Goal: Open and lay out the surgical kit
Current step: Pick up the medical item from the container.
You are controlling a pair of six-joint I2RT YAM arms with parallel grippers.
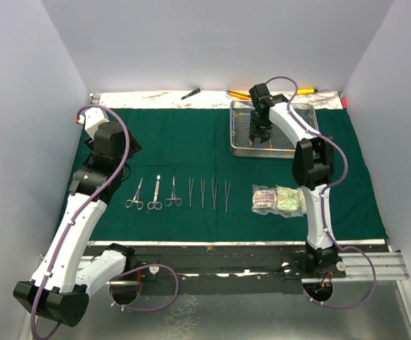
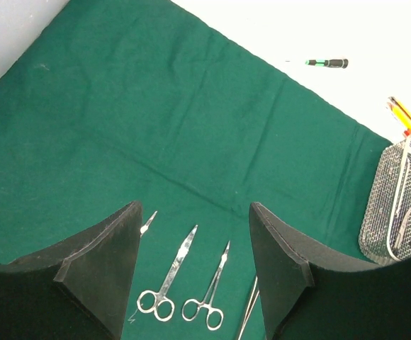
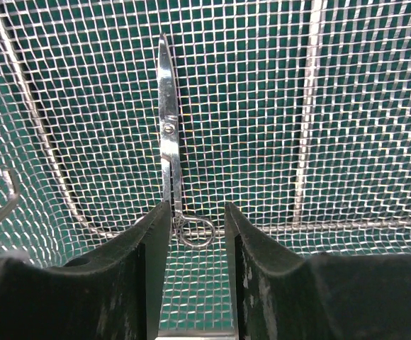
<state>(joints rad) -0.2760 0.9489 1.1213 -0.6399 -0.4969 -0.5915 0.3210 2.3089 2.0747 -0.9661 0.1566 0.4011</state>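
Right gripper straddles slim steel scissors in mesh tray.

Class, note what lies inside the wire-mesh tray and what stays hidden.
Steel scissors lie in the wire-mesh tray, handle end between the open right gripper. From above, the right arm covers part of the tray, hiding what lies there.

A: Cloth status?
B: Dark green cloth is opened and spread flat. The silver wire-mesh tray sits upright on its far right part.
A: Instruments?
B: Three ring-handled clamps lie in a row near-left, tips pointing away. Four tweezers lie just beside them, parallel. Clear packets are bunched right of the tweezers, count unclear.
A: In the tray?
B: Small steel scissors, blades closed, lying flat on the mesh.
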